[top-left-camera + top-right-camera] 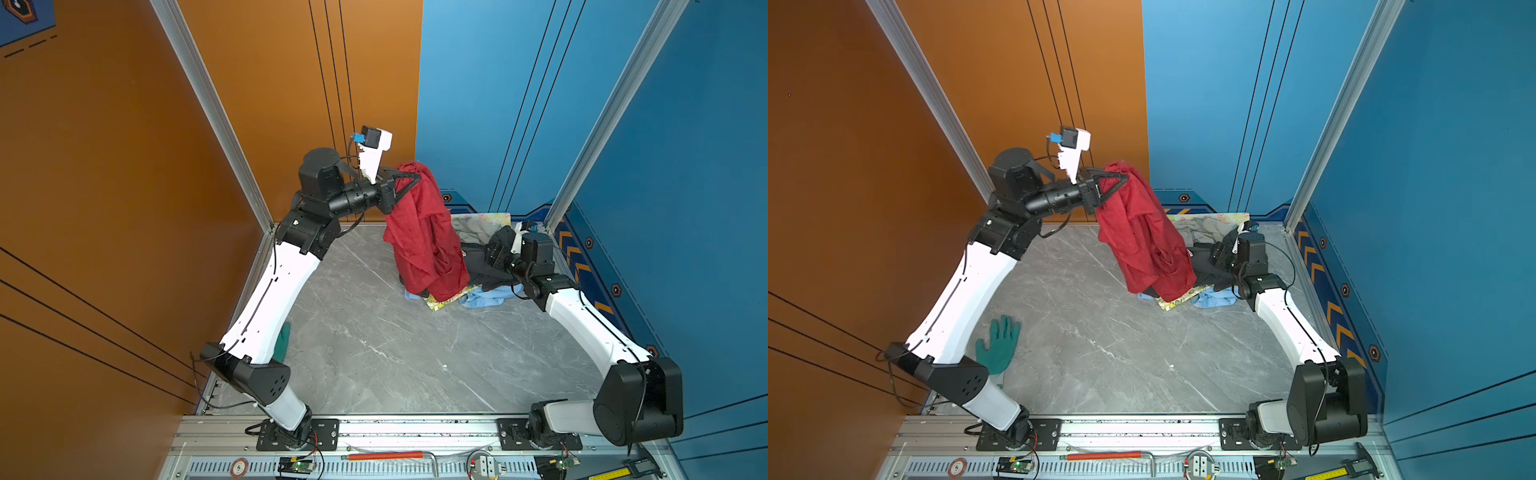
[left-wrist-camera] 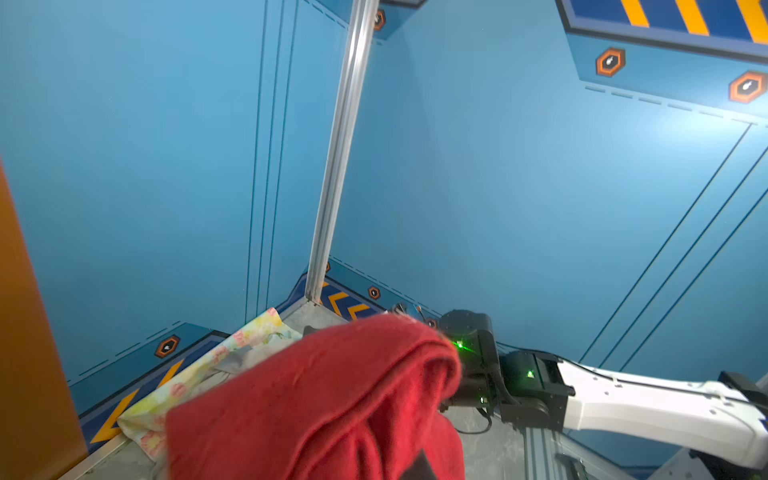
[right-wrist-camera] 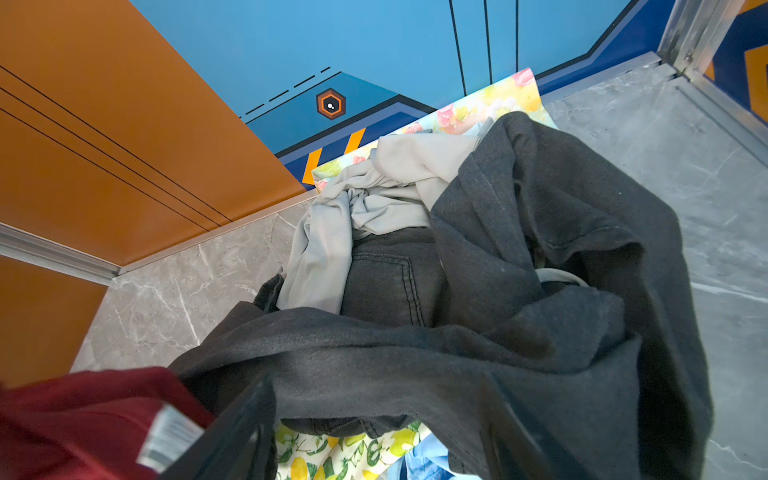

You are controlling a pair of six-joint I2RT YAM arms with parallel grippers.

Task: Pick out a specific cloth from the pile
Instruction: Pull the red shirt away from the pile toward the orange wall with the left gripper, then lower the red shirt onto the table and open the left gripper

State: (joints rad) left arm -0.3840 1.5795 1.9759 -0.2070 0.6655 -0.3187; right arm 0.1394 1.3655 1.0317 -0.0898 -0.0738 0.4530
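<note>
Nearest the rail, a teal rubber glove point(image 1: 999, 345) lies flat on the grey marbled tabletop point(image 1: 1121, 357) beside the left arm's lower link; a top view shows its whole spread of fingers, while in the other only a sliver point(image 1: 284, 341) peeks out past the arm. Farther in, the left gripper point(image 1: 409, 179) is raised high and clamped shut on the top fold of the plain deep-red, thin, wrinkly cloth point(image 1: 424, 237), which hangs down in long folds with its lower hem reaching the near edge of the pile point(image 1: 482, 266) of mixed garments. The left wrist view adds what the top views lack: the red fabric point(image 2: 324, 399) bunched close under the camera, hiding the fingertips. At the pile, the right gripper point(image 1: 496, 249) sits low against the dark grey fabric; the right wrist view shows its black fingers point(image 3: 245, 432) spread wide with dark grey denim-like cloth point(image 3: 519, 291) draped over and between them, whether gripped cannot be told. That view also shows a white label point(image 3: 168, 438) on the red garment, lemon-print fabric point(image 3: 345, 457) and light grey cloth point(image 3: 374, 199). Farthest back, a pastel floral sheet point(image 1: 482, 218) lies against the blue wall point(image 1: 478, 104).
</note>
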